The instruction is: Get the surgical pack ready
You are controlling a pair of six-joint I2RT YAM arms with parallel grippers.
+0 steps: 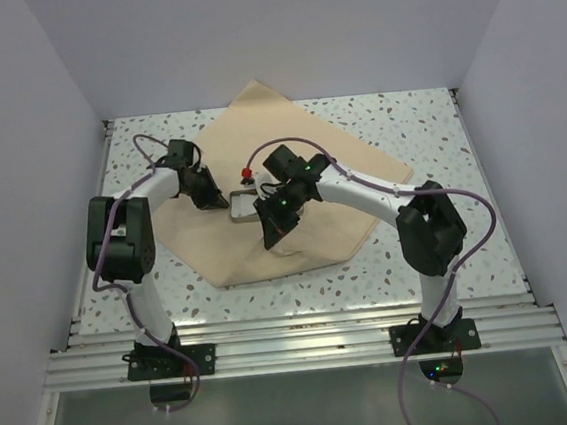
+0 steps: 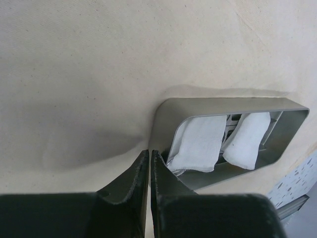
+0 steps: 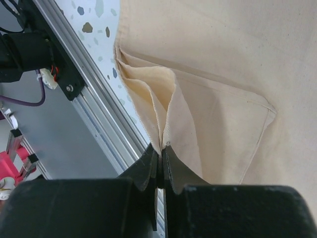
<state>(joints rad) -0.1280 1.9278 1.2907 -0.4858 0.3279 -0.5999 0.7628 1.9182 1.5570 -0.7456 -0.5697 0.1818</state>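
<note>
The tan fabric sheet [image 1: 359,165] lies spread on the speckled table. The grey metal tray [image 1: 240,214] stands on it. The left wrist view shows the tray's rim [image 2: 223,104], two white gauze squares [image 2: 200,144] and steel instruments [image 2: 229,130] between them. My left gripper [image 2: 149,152] is shut, its tips at the tray's near corner, with nothing seen between them; it also shows in the top view [image 1: 214,199]. My right gripper [image 3: 162,148] is shut on a pinched fold of the sheet [image 3: 223,59] near its front edge, held up just in front of the tray [image 1: 269,238].
The aluminium rail [image 3: 94,109] runs along the table's near edge below the lifted fold. A small red item [image 1: 246,173] is part of my right arm. White walls enclose the table on three sides. Speckled tabletop [image 1: 425,118] shows around the sheet.
</note>
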